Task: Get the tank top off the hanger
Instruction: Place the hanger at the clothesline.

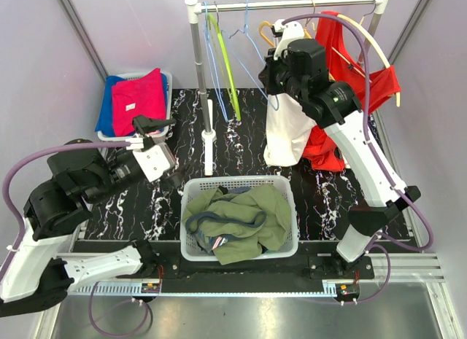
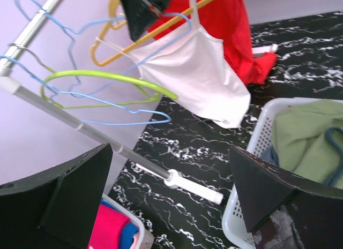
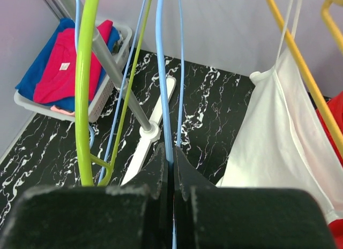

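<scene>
A white tank top (image 1: 287, 131) hangs from a yellow hanger (image 1: 266, 34) on the rack rail, in front of a red garment (image 1: 365, 73). It also shows in the left wrist view (image 2: 198, 72) and in the right wrist view (image 3: 278, 147). My right gripper (image 1: 271, 75) is raised at the rail, just left of the tank top. In its wrist view it (image 3: 170, 159) is shut on a thin blue hanger wire (image 3: 162, 72). My left gripper (image 1: 168, 153) is open and empty, high over the table at the left, pointing toward the rack (image 2: 171, 190).
The rack's upright pole (image 1: 198, 76) stands mid-table, with green (image 1: 228, 69) and blue (image 1: 213, 62) empty hangers on it. A white basket (image 1: 191, 187) of green clothes sits at the front. A basket of red and blue clothes (image 1: 135, 98) sits at the back left.
</scene>
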Robot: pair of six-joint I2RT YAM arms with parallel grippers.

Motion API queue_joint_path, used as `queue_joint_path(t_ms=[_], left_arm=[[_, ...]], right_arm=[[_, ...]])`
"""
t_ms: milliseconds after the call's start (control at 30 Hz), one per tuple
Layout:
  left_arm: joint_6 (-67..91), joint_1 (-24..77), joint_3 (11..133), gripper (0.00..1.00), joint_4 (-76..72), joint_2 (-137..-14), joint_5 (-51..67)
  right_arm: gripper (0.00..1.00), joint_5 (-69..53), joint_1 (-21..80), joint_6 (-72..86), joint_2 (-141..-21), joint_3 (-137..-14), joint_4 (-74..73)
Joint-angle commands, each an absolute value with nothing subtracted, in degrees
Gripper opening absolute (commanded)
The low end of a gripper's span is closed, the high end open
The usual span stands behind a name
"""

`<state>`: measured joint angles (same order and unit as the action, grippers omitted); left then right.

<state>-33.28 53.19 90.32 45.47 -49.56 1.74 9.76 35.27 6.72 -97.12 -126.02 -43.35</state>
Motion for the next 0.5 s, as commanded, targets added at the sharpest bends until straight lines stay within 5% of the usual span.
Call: queue_joint_path(t_ms=[0, 267, 367, 467], left_arm=[[-35.1, 53.0, 93.5, 0.99, 42.4, -51.6, -3.5], [-32.3, 53.0, 96.0, 0.99, 42.3, -54.1, -4.2], [-31.9, 53.0, 97.8, 0.99, 42.1, -55.3, -4.3], [-31.5, 53.0, 99.4, 0.99, 42.1, -56.0, -4.1]], right_arm=[[0.00, 8.7, 35.1, 7.6, -96.9, -127.4, -43.0], [0.00, 7.6, 35.0, 7.9, -95.7, -124.3, -43.2], [0.15, 7.7, 35.0, 7.7, -95.1, -123.2, -43.2], [0.16, 8.3, 35.0, 7.5, -94.5, -121.6, -43.1]])
